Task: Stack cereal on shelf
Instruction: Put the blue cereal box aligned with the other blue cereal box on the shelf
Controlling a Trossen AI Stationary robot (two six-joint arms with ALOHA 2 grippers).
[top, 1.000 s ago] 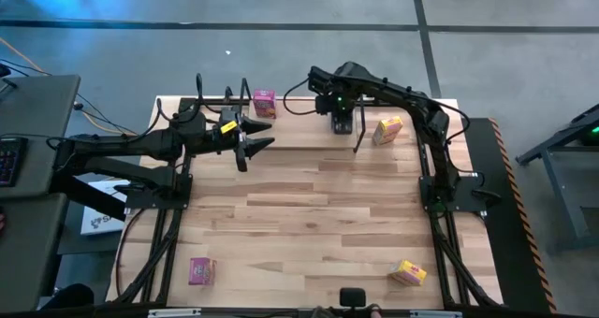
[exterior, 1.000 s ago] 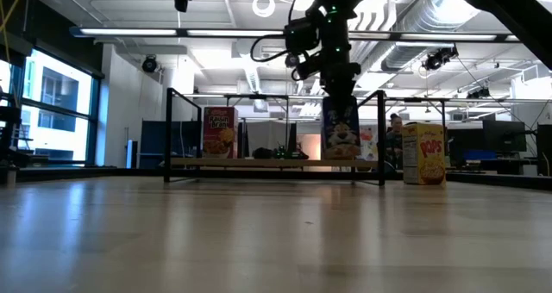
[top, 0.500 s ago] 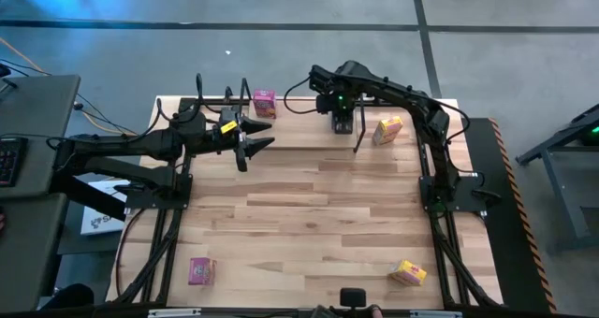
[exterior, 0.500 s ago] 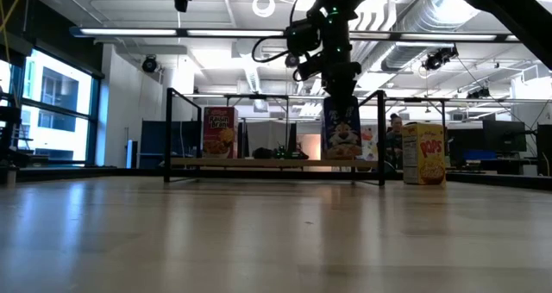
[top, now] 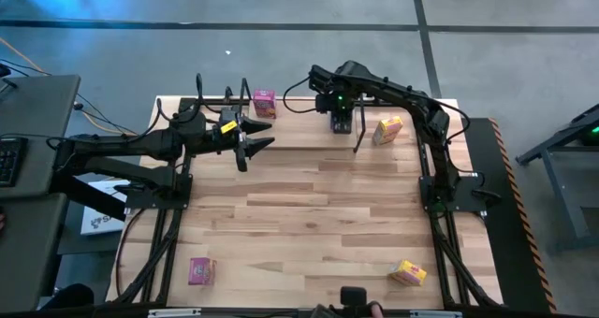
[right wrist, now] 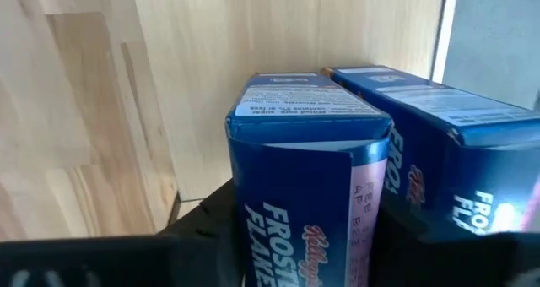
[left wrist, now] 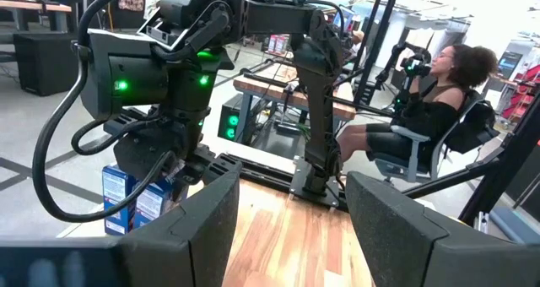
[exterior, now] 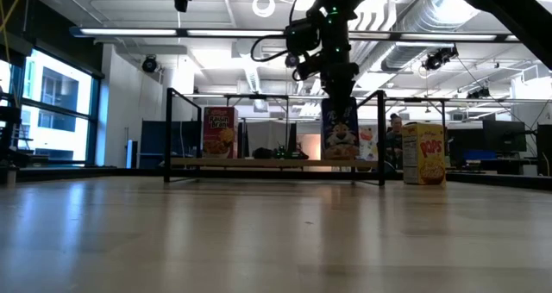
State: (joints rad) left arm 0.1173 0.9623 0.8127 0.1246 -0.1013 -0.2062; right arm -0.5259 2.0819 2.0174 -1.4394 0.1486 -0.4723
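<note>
Here the right gripper [top: 342, 123] stands at the shelf [exterior: 259, 163], its fingers opening around a blue cereal box [right wrist: 308, 165].

Nearest in its wrist view, that box sits upright between the dark fingers, with a second blue box [right wrist: 456, 143] just beside it, apparently touching. In the low view the first box [exterior: 341, 138] is at the shelf's board, the gripper straight above it; whether its base rests on the board is hard to tell. A pink box [exterior: 219, 131] stands farther along the shelf, and a yellow box [exterior: 423, 152] stands just outside the wire upright. Since half a second ago the right gripper has opened slightly, otherwise nothing has shifted. The left gripper [top: 245, 142] hovers well apart, fingers spread wide. Beyond, a seated person [left wrist: 426, 110] is partly cut off by the arm.
</note>
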